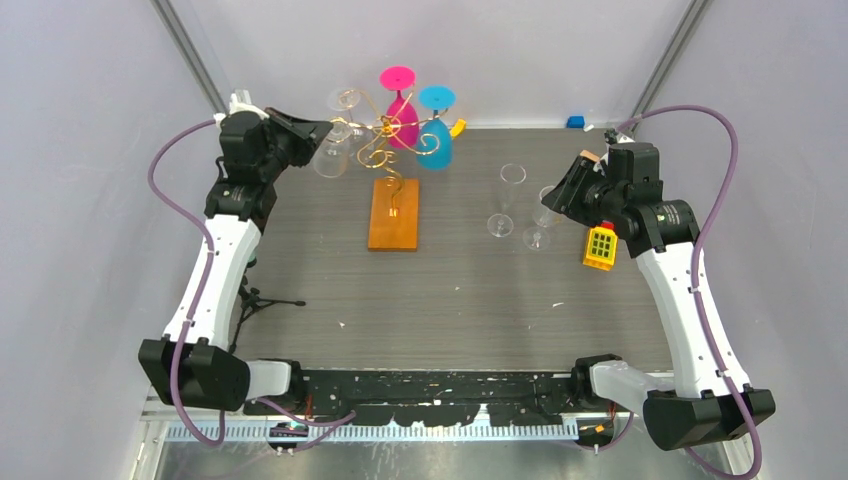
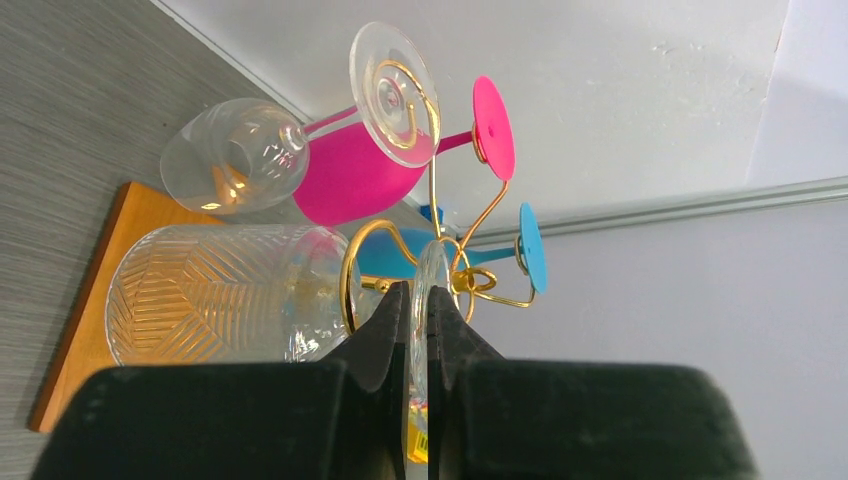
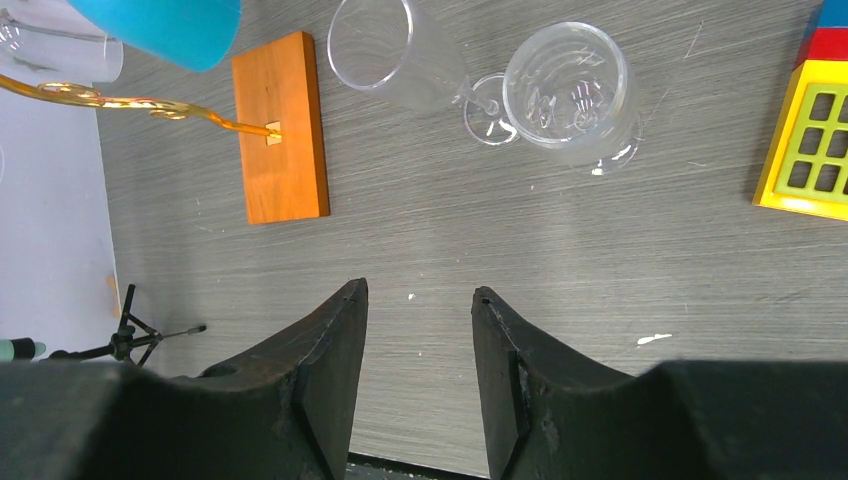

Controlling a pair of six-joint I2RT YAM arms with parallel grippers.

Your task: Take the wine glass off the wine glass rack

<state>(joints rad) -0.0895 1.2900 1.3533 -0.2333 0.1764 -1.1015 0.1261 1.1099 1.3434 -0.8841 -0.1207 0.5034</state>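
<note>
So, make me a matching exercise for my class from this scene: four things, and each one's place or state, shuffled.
Things:
1. left gripper
2. right gripper
3. pink wine glass
4. yellow toy block

Places or states:
A. open, holding nothing
B. hanging upside down on the wine glass rack
C. on the table, far right side
D. shut on the foot of a clear wine glass

Pairs: 1-D, 2-A, 3-B, 4-C
</note>
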